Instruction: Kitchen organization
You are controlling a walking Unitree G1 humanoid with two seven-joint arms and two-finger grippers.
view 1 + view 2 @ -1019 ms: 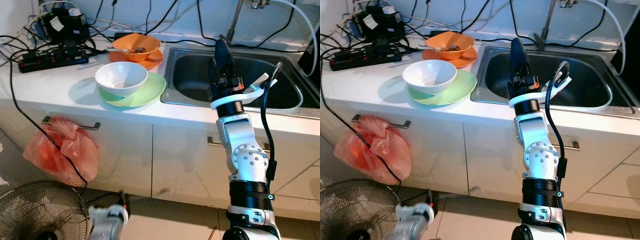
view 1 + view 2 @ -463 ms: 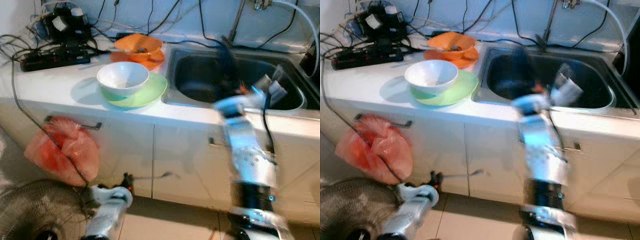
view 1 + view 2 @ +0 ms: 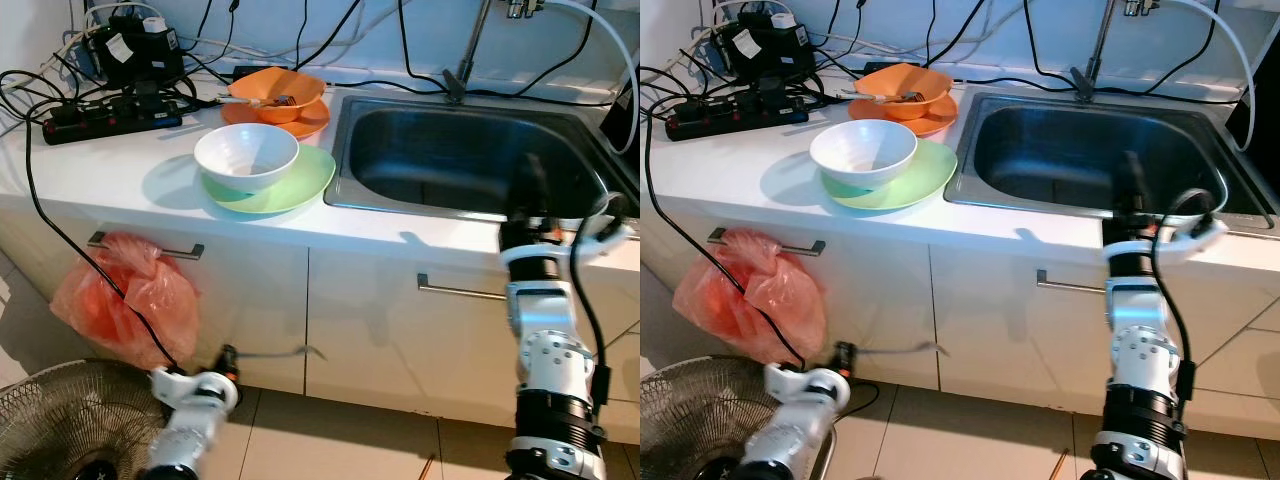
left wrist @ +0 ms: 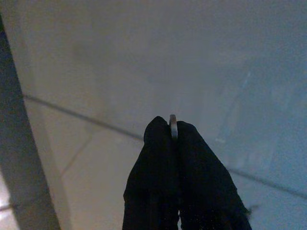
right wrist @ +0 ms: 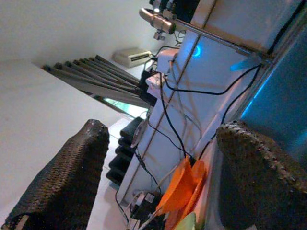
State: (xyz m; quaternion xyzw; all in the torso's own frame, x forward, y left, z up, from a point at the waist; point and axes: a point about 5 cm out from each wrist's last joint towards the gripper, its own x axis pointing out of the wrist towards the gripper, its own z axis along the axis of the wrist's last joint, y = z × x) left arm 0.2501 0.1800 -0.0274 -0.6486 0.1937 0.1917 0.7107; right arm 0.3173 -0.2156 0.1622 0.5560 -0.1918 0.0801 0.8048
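right end effector (image 3: 528, 180): raised in front of the sink (image 3: 400, 190), near its front rim; fingers spread apart in the wrist view, nothing between them
left end effector (image 4: 173, 143): hangs low by the floor, arm moving; fingers clenched on a thin pale sliver, can't tell what it is
white bowl (image 3: 246, 156): sits in the green plate (image 3: 300, 185) on the worktop (image 3: 100, 170), just left of the sink, well apart from the right end effector
orange bowl (image 3: 275, 93): on an orange plate (image 3: 300, 122) behind the white one, utensil lying in it
clutter: power strip (image 3: 100, 112) and cables at the back left of the worktop; red plastic bag (image 3: 125, 300) hanging off the cabinet handle; fan (image 3: 60, 420) on the floor
step: my read is approach, only the thin sliver on the left grasped yet, dishes untouched
next move: probably swing the right end effector further right, to the sink's right edge; the white bowl would need a thin-rim pinch and a lift clear of the plate before carrying toward the sink
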